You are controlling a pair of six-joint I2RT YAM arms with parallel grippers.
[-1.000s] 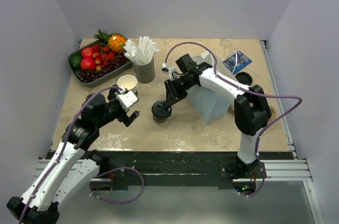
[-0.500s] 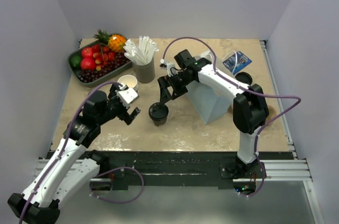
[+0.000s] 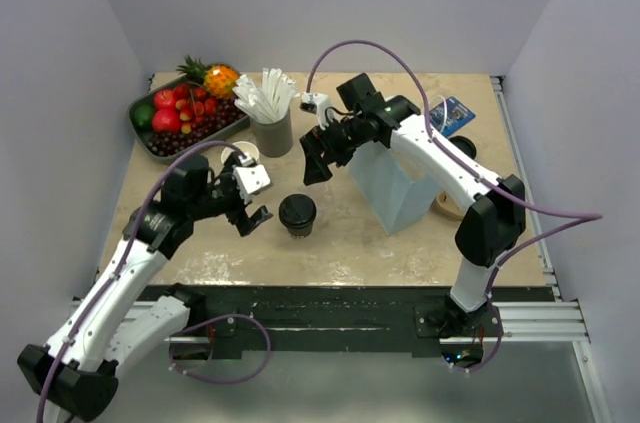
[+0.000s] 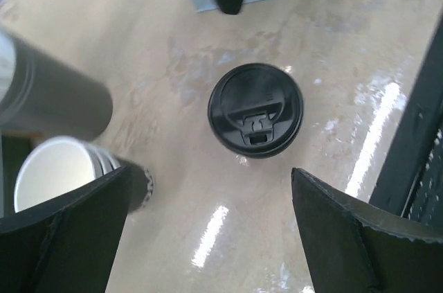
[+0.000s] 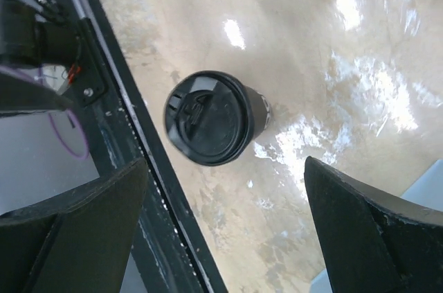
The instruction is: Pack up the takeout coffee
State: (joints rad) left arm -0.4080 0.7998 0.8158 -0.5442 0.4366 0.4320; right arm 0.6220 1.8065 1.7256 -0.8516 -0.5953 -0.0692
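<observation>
Coffee first: the takeout coffee (image 3: 297,213) stands upright on the beige worktop (image 3: 350,243), near its front edge and left of a pale blue bag (image 3: 395,188). Its round black lid is fitted on, so nothing of the inside shows. Nothing touches the cup. The left pincer (image 3: 250,213) hangs just to the cup's left with its fingers spread wide and nothing between them. The right pincer (image 3: 316,163) hovers behind and above the cup, also spread and holding nothing.

From the left wrist, the lidded cup (image 4: 255,109) sits ahead of the gap between the spread fingers (image 4: 69,237). From the right wrist, it (image 5: 208,127) lies below and between both fingers (image 5: 360,237), clear of each.

Behind the left pincer stands a stack of lidless paper cups (image 3: 243,153); the top one (image 4: 52,172) is cream inside and empty. Just behind that stack, a grey cup (image 3: 272,133) holds a bunch of white sticks (image 3: 265,93) fanning out above its rim. At the back left corner a dark tray (image 3: 133,111) carries red apples, a green fruit, dark berries and a small pineapple. The bag stands upright; what is inside it I cannot tell.
</observation>
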